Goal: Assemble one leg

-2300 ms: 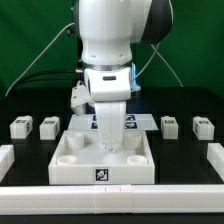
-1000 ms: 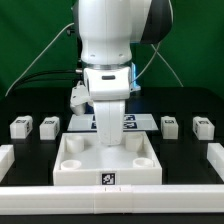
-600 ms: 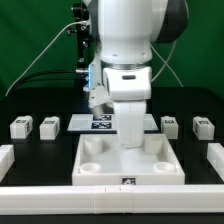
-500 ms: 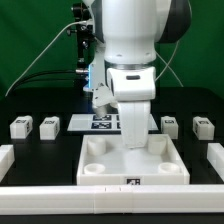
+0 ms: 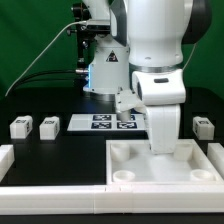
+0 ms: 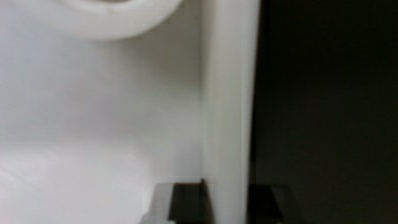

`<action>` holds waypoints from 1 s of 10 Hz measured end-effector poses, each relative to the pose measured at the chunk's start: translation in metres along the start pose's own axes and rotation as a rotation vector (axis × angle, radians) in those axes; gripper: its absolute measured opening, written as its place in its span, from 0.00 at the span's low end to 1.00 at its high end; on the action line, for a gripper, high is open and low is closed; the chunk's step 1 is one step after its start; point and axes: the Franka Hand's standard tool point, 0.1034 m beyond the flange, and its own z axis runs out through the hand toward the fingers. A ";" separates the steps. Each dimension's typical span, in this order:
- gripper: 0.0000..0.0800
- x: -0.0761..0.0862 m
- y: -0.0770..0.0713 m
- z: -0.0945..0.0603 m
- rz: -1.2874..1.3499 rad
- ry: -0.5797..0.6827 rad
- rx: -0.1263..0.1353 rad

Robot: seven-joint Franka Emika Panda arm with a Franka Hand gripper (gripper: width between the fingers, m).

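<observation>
The large white recessed panel (image 5: 128, 152) lies at the exterior view's right, against the front rail. My gripper (image 5: 164, 150) reaches down into it from above. In the wrist view my gripper (image 6: 231, 205) has a dark finger on each side of the panel's upright wall (image 6: 230, 90), shut on it, with a round corner socket (image 6: 121, 14) beside it. Two legs (image 5: 20, 127) (image 5: 47, 126), small white posts with tags, stand at the exterior view's left. A third leg (image 5: 203, 127) stands at the right. Any fourth leg is hidden behind my arm.
The marker board (image 5: 103, 122) lies behind the panel, near the middle. A white rail (image 5: 50, 191) runs along the front edge, with a raised white block (image 5: 5, 156) at the left end. Cables hang behind the arm.
My arm has moved to the exterior view's right, and the panel has slid that way with it, from the middle to the right side. The legs have not moved.
</observation>
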 end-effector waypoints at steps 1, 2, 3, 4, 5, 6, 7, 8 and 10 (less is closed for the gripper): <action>0.10 0.004 0.000 -0.001 0.009 0.001 0.008; 0.10 0.006 0.000 -0.001 0.010 0.001 0.012; 0.10 0.007 0.000 -0.001 0.011 0.002 0.012; 0.10 0.007 0.000 -0.001 0.017 0.002 0.010; 0.22 0.007 -0.001 0.000 0.022 0.002 0.012; 0.22 0.006 -0.002 0.000 0.023 0.002 0.014; 0.39 0.006 -0.002 0.000 0.023 0.002 0.014; 0.56 0.006 -0.002 0.000 0.024 0.002 0.014; 0.75 0.006 -0.001 -0.002 0.045 0.001 0.010</action>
